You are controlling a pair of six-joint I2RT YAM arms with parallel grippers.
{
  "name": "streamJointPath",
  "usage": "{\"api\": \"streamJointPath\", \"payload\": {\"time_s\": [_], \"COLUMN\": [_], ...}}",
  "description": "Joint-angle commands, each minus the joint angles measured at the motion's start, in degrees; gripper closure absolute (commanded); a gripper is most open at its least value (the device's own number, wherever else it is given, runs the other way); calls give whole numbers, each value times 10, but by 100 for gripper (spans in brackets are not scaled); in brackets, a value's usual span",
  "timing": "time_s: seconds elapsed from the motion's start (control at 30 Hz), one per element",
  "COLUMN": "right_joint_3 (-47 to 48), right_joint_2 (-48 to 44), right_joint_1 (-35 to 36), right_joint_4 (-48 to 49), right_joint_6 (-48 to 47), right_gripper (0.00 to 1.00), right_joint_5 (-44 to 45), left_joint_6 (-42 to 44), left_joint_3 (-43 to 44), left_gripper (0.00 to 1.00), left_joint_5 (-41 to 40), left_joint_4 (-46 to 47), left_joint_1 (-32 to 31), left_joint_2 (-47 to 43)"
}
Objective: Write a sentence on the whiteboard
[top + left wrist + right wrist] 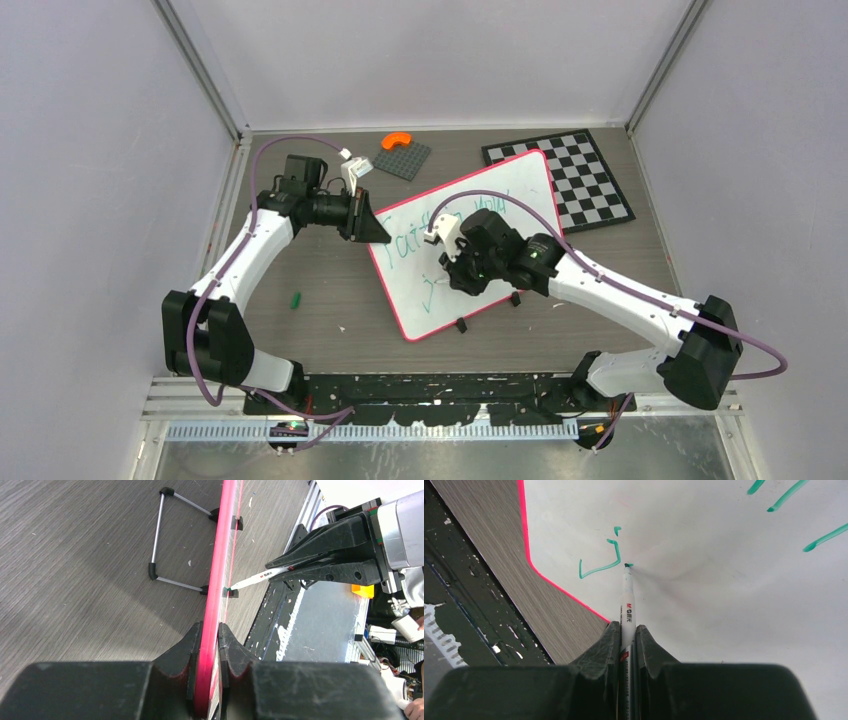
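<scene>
Top view: the whiteboard (528, 178) sat mid-table, its long axis running from the near edge toward the far right corner, where the chessboard (590, 175) lay just beyond it. My left gripper (378, 236) was at the board's left rim. My right gripper (455, 272) hung over the board's near half. The sentence (408, 246) showed as green lettering in a first line, with a lone stroke below it. The right arm was plainly the one placed to write.

Left wrist view: the left gripper (210, 627) was pinched narrow on the pink rim of the whiteboard (222, 555), seen edge-on. On the far side of the board, the right gripper (280, 571) pointed a marker (252, 580) at the face, tip at the surface. A wire stand (157, 535) stood behind the board on the table (75, 580).

Right wrist view: the right gripper (626, 627) was clamped on the marker (627, 595). Its green tip met the whiteboard (704, 580) just right of the "j" starting the sentence's (599, 567) second line. Blank board lay to the right of the tip, so I judged the coming strokes would run that way, parallel to the line above.
</scene>
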State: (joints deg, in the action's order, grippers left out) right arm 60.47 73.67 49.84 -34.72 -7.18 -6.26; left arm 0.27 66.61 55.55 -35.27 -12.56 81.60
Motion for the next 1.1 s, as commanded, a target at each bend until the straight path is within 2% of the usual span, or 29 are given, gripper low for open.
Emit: {"api": "streamJointPath", "payload": {"time_s": [0.0,0.43,1.07], "right_joint_3": [-1,-16,46], "right_joint_2": [6,-14,11], "right_joint_1": [-1,-6,-26], "right_joint_4": [20,-3,2], "right_joint_6": [-3,-18,-10], "right_gripper": [100,100,100], "right_joint_5": [1,16,27], "left_joint_6": [27,27,27], "left_joint_3": [3,4,6], "left_gripper": [100,100,100], "left_joint_5": [-69,-69,-67], "left_joint_4": [-5,-5,-6], "left_joint_1": [-2,-2,-2], "left_joint_2": [10,11,12]}}
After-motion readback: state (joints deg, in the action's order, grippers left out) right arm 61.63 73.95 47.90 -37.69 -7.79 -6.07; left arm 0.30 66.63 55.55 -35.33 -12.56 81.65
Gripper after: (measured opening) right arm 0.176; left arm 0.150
